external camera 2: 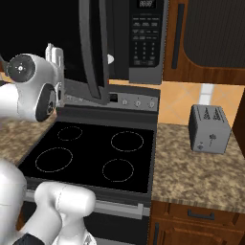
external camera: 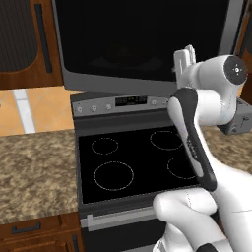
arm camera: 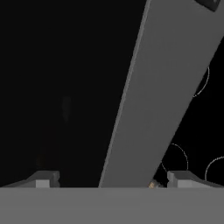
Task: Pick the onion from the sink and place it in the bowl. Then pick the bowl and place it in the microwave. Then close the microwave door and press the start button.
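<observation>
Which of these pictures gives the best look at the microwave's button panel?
The right base view: the button panel faces the camera there, with its keypad rows and small display readable as shapes. The left base view shows the microwave's dark window, not the buttons. The hand view shows a grey slab close up.

Your arm is bent sharply at the elbow, wrist raised high; your gripper has its fingers spread wide, nothing between them.

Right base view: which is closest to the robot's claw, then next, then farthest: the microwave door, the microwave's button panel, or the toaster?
1. The microwave door: swung open, its edge just right of the claw at the upper left.
2. The button panel: farther right, on the microwave's right side, past the open door.
3. The toaster: farthest, down on the granite counter at the right, beyond the stove.
</observation>
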Controlling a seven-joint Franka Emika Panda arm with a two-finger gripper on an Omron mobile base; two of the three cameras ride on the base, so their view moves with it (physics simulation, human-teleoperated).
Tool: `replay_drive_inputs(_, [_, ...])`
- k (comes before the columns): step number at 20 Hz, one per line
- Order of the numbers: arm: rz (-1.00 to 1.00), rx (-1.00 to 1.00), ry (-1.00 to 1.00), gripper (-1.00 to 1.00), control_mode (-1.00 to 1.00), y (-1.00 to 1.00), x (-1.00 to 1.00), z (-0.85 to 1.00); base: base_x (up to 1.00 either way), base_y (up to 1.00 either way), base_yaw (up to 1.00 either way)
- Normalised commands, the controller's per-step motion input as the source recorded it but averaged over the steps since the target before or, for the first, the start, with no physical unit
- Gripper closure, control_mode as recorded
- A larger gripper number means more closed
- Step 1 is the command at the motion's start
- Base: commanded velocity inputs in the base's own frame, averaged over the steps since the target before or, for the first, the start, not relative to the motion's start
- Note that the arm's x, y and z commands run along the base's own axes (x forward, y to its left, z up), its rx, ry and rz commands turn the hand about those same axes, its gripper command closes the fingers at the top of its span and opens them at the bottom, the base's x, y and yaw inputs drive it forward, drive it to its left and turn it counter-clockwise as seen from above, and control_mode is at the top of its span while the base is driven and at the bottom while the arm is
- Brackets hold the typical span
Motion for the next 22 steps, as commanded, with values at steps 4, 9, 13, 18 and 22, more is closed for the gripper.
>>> replay_drive_inputs(4, [0.30, 0.28, 0.24, -1.00, -1.00, -0.12, 1.00, 0.00, 0.00, 0.00, 0.00])
replay_drive_inputs(9, [0.25, 0.26, 0.22, -1.00, -1.00, -0.02, 1.00, 0.00, 0.00, 0.00, 0.00])
replay_drive_inputs(13, [0.20, 0.24, 0.25, -1.00, -1.00, 0.00, 1.00, 0.00, 0.00, 0.00, 0.00])
replay_drive_inputs(18, [0.20, 0.19, 0.22, -1.00, -1.00, 0.05, 0.73, 0.00, 0.00, 0.00, 0.00])
replay_drive_inputs(22, [0.11, 0.01, -0.03, -1.00, -1.00, 0.06, -0.91, -0.12, 0.00, 0.00, 0.00])
